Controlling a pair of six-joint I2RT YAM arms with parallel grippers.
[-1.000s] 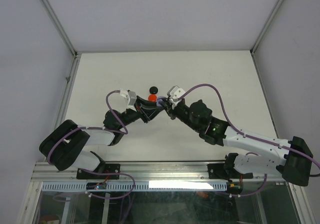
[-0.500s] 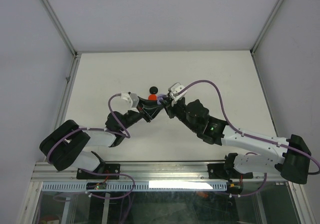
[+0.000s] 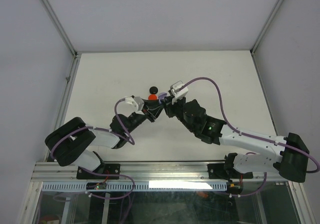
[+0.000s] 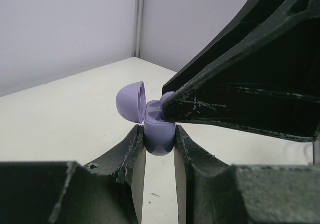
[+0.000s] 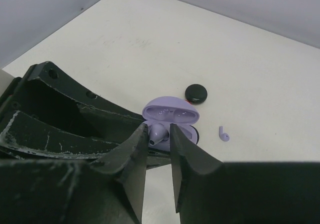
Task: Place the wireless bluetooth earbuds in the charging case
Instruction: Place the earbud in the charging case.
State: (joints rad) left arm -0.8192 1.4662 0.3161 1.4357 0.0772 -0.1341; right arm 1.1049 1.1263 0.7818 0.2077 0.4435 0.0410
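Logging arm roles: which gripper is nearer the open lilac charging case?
Left. The left gripper clamps the open lilac charging case by its base; the right gripper sits at its open top, a lilac stemmed earbud between its fingers.

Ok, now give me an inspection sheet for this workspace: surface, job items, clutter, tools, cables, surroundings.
Surface: white table, plain.
Job's things: lilac case, lid open; lilac earbud over its wells; second lilac earbud loose on the table.
Clutter: black round case; red item, partly hidden.
Tools: left tool shut on the lilac case; right tool has the lilac earbud between its fingers, grip unclear.
Cables: purple cables loop above both arms.
Surroundings: white walls, metal rail at the near edge.
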